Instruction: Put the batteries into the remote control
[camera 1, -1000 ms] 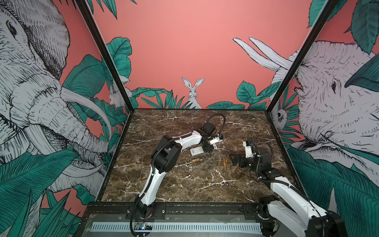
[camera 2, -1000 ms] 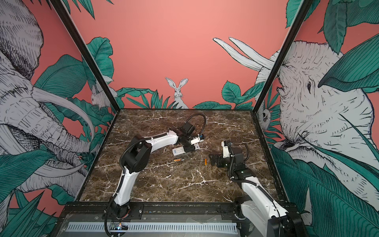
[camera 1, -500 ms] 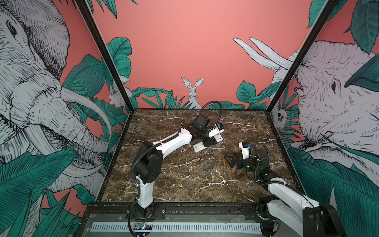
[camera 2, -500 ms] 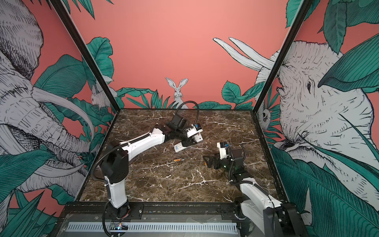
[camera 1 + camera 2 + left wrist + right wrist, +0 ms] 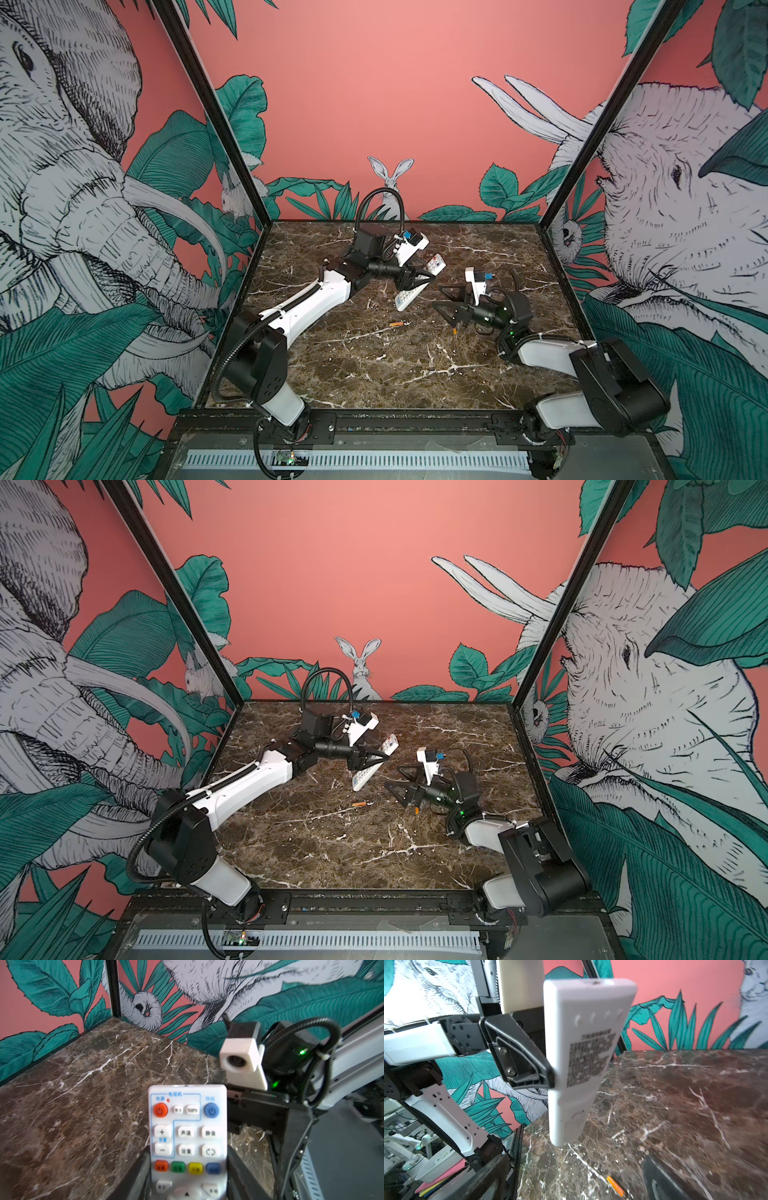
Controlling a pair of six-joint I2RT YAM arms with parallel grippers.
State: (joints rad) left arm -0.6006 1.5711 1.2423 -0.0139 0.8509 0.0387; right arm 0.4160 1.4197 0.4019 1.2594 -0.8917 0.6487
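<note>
The marble surface (image 5: 374,374) is hard and slick, so anything dropped or nudged on it will likely skid.

The left tool (image 5: 409,280) pinches the remote (image 5: 434,264) across its narrow sides about midway along its length. It holds the remote tilted in the air over the rear middle of the surface, buttons toward its own wrist camera and plain back toward the right arm. The grip sits on smooth plastic edges, so a push against the back could make the remote pivot or slide out.

The right tool (image 5: 437,296) is spread wide and holds nothing. It sits low, just right of the remote.

The battery cover (image 5: 571,1122) looks closed. Prying it with broad fingers risks twisting the remote rather than freeing the cover.

The batteries (image 5: 398,323) lie loose near the middle of the surface, well apart. The second battery (image 5: 455,330) lies almost under the right tool. They are thin, round and flat on stone, so a lowering finger could flick one rolling toward an edge, or close on it crookedly.
</note>
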